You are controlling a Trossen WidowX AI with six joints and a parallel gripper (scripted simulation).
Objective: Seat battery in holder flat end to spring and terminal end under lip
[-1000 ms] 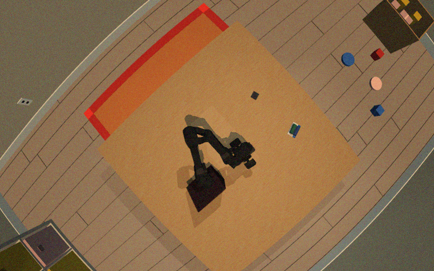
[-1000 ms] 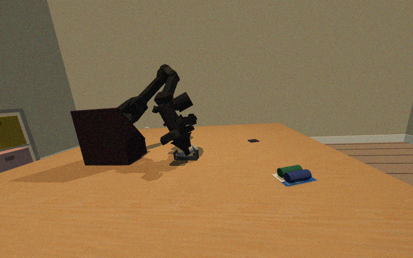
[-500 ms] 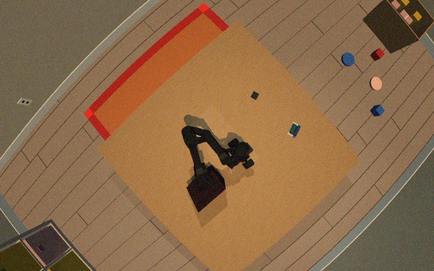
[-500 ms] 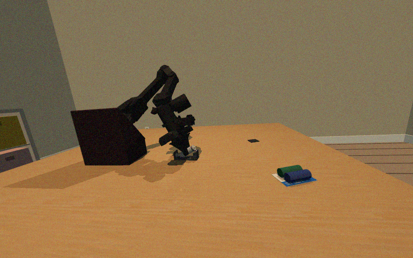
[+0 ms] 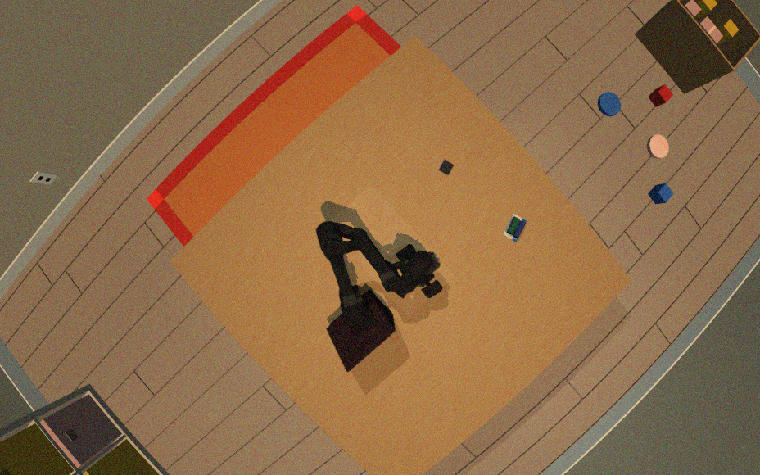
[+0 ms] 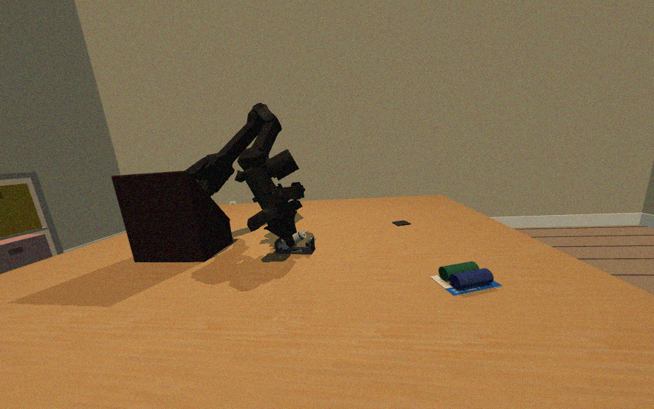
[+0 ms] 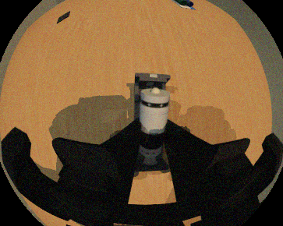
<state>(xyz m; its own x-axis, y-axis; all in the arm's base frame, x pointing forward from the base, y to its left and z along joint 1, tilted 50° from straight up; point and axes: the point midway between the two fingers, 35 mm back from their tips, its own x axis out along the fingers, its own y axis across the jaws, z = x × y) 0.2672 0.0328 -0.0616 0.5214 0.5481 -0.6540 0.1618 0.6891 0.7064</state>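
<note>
One white battery (image 6: 299,236) (image 7: 154,111) with a dark band sits clamped in the gripper (image 5: 425,277) (image 6: 291,242) (image 7: 151,122), tilted over the black holder (image 6: 301,249) (image 7: 153,77), terminal end raised, at the wrist frame's centre. Right of the exterior frame, green (image 6: 458,270) and blue cylinders (image 6: 471,278) lie on a card (image 6: 476,290); its print is too small to read.

One green cylindrical battery (image 6: 459,271) and one dark-blue cylindrical battery (image 6: 472,278), right of exterior frame. One white cylindrical battery (image 6: 299,237) (image 7: 154,113), centre. Two coloured cubes, red (image 5: 660,95) and blue (image 5: 660,193), right of top frame.
</note>
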